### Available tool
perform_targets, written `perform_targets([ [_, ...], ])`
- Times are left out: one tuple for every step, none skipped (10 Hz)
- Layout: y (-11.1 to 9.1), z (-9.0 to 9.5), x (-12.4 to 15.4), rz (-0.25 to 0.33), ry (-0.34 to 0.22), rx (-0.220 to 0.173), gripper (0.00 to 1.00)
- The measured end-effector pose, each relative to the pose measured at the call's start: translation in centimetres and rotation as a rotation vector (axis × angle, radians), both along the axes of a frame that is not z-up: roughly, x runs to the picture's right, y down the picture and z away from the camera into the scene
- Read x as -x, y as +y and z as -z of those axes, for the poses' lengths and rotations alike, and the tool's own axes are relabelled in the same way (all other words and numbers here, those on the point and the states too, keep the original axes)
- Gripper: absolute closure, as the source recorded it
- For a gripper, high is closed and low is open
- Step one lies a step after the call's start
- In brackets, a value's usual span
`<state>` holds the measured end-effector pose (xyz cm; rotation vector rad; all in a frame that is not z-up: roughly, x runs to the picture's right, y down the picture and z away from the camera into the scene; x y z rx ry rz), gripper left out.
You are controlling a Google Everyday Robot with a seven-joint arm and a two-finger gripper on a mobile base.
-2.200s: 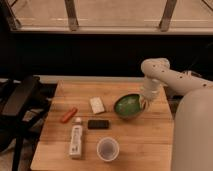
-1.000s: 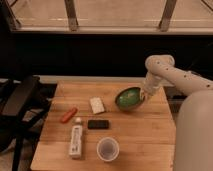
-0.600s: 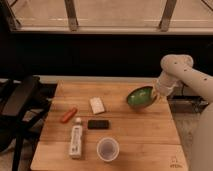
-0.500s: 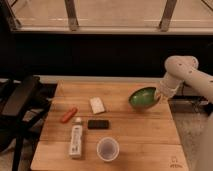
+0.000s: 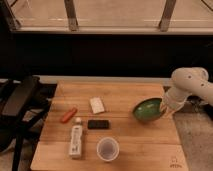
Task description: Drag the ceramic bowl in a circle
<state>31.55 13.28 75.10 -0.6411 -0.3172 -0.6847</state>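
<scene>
The ceramic bowl (image 5: 148,110) is glossy green with a darker outside. It hangs tilted in the air near the right edge of the wooden table (image 5: 130,145). My gripper (image 5: 165,106) comes down from the white arm (image 5: 190,82) at the right and is shut on the bowl's right rim. The bowl's rim hides the fingertips.
On the table are a white packet (image 5: 97,104), a red-orange item (image 5: 68,114), a black bar (image 5: 98,124), a white bottle (image 5: 75,141) lying down and a translucent plastic cup (image 5: 107,148). A black chair (image 5: 20,100) stands at the left. A dark wall runs behind.
The gripper has carried the bowl through the air from the table's middle right to the right, then a little toward the front edge. The other objects have not moved.
</scene>
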Motion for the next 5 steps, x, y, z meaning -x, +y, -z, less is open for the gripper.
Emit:
perform_targets([
  [-0.2,-0.2,0.9,0.017,0.003,0.002,1.0],
  [-0.7,-0.6,2.2,0.03,0.001,0.003,1.0],
  [-1.4,-1.1,3.6,0.047,-0.007,0.001,1.0],
  [-1.4,-1.2,4.4,0.056,-0.014,0.006,1.0],
  [-1.1,-1.0,4.2,0.071,-0.008,0.011,1.0],
])
